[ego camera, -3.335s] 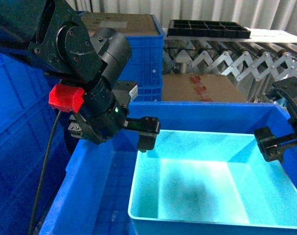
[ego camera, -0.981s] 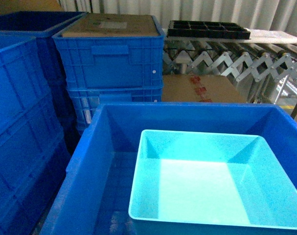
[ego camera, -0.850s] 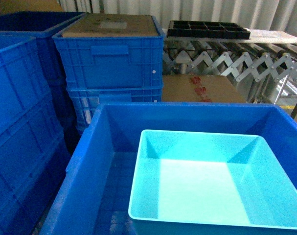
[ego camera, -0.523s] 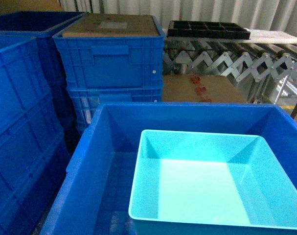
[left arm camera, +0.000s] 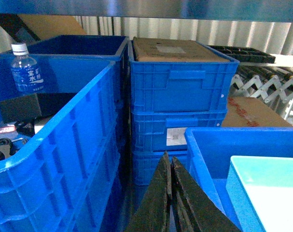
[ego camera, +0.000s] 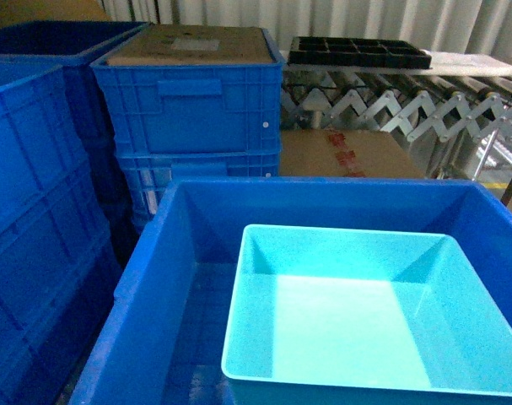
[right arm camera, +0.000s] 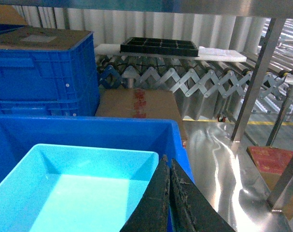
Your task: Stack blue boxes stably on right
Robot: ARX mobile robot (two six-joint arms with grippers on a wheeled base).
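Now the turquoise tub [ego camera: 369, 316] sits set down, both arms drawn clear of it.
It rests inside the big royal-blue crate [ego camera: 175, 253], hard against that crate's right-hand side; I'd judge this placement finished, so the next move calls for fetching another tub and nesting it squarely. The left gripper [left arm camera: 171, 166] and right gripper [right arm camera: 169, 166] each show fingers pressed together, holding nothing.

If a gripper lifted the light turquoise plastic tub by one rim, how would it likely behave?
The light turquoise plastic tub looks empty and thin-walled, so probably light and slightly flexible at its rolled rim. Its smooth, glossy walls could slip in a pinch. Sitting inside the larger dark royal-blue plastic crate, it would likely tilt when lifted from one side and might catch the crate wall.
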